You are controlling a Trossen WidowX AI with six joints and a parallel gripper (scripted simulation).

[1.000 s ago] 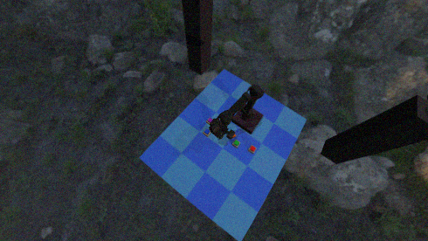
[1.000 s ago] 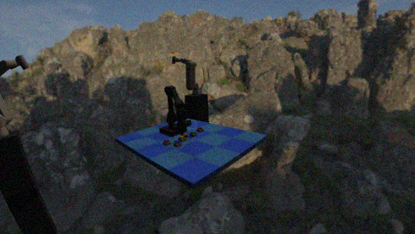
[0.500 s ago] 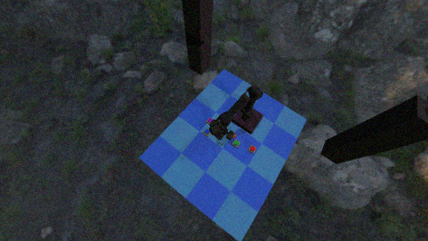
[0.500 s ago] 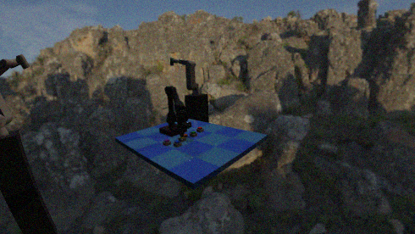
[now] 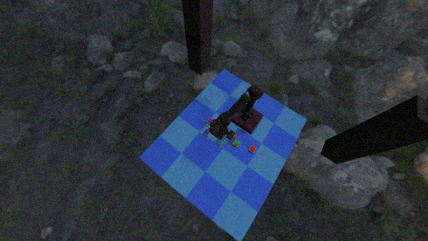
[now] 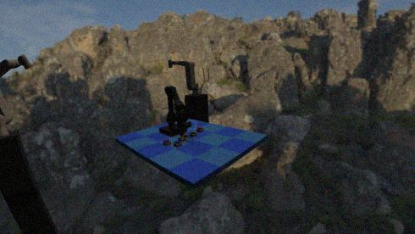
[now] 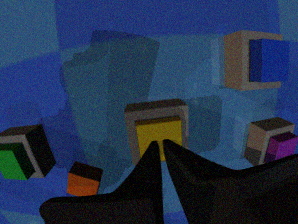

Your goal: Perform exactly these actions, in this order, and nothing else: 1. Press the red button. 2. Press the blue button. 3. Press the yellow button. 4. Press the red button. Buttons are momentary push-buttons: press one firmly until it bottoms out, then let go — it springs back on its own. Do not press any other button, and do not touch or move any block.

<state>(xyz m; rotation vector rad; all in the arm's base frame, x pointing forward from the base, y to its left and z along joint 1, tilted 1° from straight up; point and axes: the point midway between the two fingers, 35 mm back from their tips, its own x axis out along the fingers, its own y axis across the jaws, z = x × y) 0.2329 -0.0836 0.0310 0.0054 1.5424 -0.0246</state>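
My gripper (image 7: 160, 145) is shut and empty. In the wrist view its fingertips overlap the near part of the yellow button (image 7: 159, 131), which sits in a grey-brown housing; I cannot tell whether they touch it. In the top view the arm hides the yellow button. The blue button (image 7: 270, 60) (image 5: 206, 132) is at the upper right in the wrist view, its cap raised. The red button (image 5: 252, 148) (image 6: 200, 129) stands at the far end of the row, past the green one, and is outside the wrist view.
A green button (image 7: 15, 162) (image 5: 236, 143) (image 6: 193, 133) and an orange block (image 7: 83, 183) are left of the fingers in the wrist view. A magenta button (image 7: 281, 147) (image 5: 210, 120) (image 6: 167, 142) is at the right. All stand on a blue checkered board (image 5: 210, 189) (image 6: 199, 169).
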